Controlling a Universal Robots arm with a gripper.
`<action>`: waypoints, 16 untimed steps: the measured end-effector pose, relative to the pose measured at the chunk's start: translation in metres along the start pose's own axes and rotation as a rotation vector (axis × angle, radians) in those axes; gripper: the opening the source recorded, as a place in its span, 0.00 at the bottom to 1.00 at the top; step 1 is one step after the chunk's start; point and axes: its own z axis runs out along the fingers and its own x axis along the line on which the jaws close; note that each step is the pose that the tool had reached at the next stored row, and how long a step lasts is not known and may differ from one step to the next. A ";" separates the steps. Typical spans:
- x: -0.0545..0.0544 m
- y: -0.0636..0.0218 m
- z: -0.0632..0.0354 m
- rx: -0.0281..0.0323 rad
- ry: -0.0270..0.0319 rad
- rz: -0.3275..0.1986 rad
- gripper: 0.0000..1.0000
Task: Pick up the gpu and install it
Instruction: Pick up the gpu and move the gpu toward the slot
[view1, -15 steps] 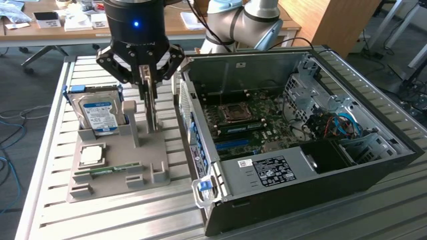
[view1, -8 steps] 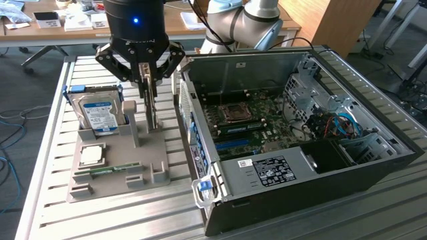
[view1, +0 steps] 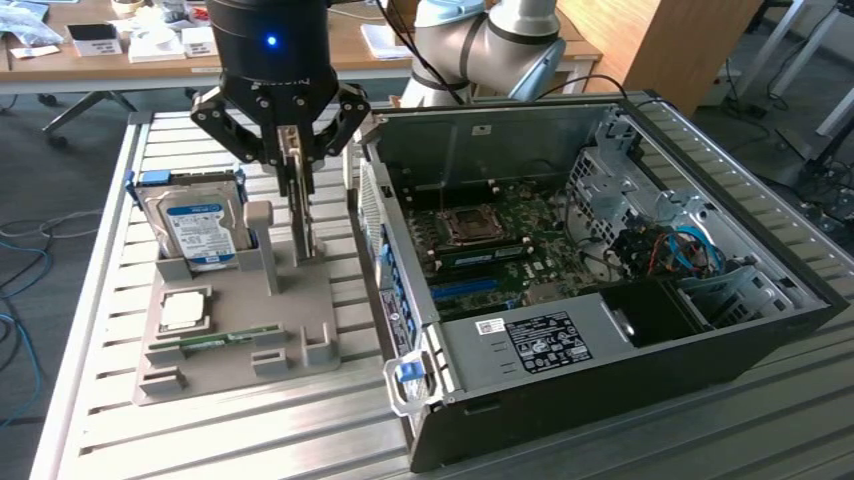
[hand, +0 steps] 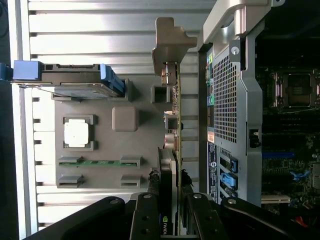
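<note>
Exterior view looks down obliquely; wrist view, close overhead, shares tray and case

- Your fingers pinch the gpu, seen edge-on.
- Its pale bracket sits at the end far from them.
- It runs over the grey holder, just beside the computer case.

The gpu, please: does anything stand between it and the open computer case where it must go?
Yes: the case's rear wall rises between the gpu, upright at the gray holder, and the motherboard. Above that wall, nothing visible blocks the case's open top.
</note>
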 end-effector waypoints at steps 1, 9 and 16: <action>0.000 0.0000 -0.0004 0.0002 0.0001 0.000 0.27; 0.000 0.0004 -0.0086 -0.0001 -0.0001 0.000 0.27; 0.000 0.0004 -0.0094 0.0000 -0.0001 0.000 0.27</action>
